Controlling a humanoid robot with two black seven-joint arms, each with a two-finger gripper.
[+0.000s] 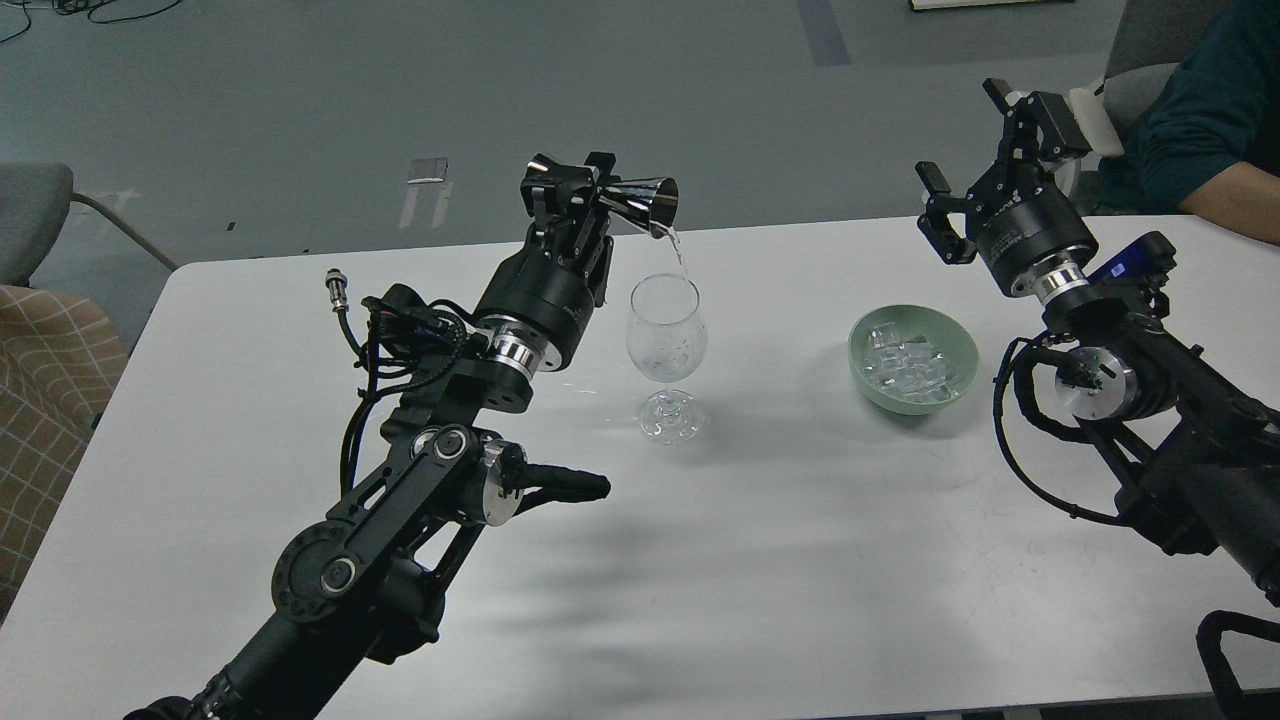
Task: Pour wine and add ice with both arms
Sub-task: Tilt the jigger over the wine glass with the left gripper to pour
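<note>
The left end effector point(590, 195) clamps a tilted shiny steel jigger point(640, 203) over the fragile clear stemmed glass point(666, 345), while the right end effector point(975, 150) gapes empty near slippery clear ice cubes point(905, 365), best pinched singly.

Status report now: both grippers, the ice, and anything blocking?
Left gripper shut on jigger, pouring into wine glass. Right gripper open, empty. Ice in green bowl. Nothing blocking.

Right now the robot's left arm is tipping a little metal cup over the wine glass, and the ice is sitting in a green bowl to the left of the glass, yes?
Not quite. The head view shows the green bowl with the ice on the right of the wine glass, not the left. The rest holds: the left gripper tips the metal cup over the glass.
</note>
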